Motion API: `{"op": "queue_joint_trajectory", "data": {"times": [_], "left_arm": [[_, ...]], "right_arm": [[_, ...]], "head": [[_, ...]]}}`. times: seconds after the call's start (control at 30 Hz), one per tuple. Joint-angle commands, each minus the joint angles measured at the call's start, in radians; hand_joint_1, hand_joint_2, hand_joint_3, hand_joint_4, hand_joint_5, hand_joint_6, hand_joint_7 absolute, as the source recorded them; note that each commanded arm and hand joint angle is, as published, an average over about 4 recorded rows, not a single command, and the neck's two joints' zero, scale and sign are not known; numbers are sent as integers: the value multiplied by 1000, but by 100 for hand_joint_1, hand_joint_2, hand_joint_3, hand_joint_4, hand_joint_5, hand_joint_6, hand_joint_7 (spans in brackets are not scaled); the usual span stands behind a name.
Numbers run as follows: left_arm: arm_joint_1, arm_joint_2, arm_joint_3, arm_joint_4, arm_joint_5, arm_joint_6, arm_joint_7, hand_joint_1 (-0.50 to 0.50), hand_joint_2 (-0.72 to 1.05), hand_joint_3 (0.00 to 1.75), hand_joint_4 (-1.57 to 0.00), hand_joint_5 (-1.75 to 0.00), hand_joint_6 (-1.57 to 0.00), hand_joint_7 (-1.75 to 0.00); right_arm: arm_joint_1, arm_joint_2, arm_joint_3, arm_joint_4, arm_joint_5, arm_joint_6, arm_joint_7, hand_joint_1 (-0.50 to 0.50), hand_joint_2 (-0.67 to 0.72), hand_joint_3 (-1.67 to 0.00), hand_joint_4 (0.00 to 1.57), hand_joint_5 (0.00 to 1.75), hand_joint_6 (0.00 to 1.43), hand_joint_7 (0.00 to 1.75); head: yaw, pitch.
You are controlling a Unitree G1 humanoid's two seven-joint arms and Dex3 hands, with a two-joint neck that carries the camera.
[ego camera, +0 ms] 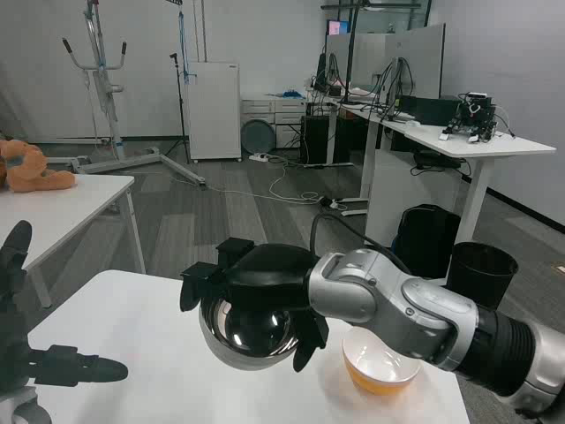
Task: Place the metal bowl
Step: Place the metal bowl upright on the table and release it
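Note:
The metal bowl [249, 336] is shiny and rounded, and it hangs above the white table [132, 327] near the middle of the head view. My right hand [265, 283] grips it from above, fingers wrapped over its rim, with the silver forearm reaching in from the right. My left hand [35, 353] waits at the lower left edge, fingers spread and holding nothing.
A yellow bowl with a white inside [381, 362] sits on the table just right of the metal bowl, under my right forearm. Another white table [71, 199] with an orange plush thing [31, 170] stands at the left. Desks and a black bin [481, 269] stand beyond at the right.

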Motion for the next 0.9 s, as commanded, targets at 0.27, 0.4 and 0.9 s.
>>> {"op": "queue_joint_trajectory", "data": {"times": [0.27, 0.4, 0.9], "left_arm": [[7, -19, -18, -23, -32, 23, -34, -50, -46, 0, -37, -31, 0, 0], [-4, -18, -10, -18, -35, 34, -35, -50, -46, 0, -37, -31, 0, 0], [-32, -18, -8, 18, -33, 41, -35, -50, -46, 0, -37, -31, 0, 0]], "right_arm": [[5, -18, 17, 10, 12, -4, -4, -46, -60, -159, 88, 165, 63, 161], [-29, -3, 40, 52, 20, -11, -4, -46, -60, -159, 88, 165, 63, 161], [-43, 3, 67, 108, 32, -26, -6, -46, -60, -159, 88, 165, 63, 161]], "head": [[55, -42], [62, -57], [39, -91]]}}
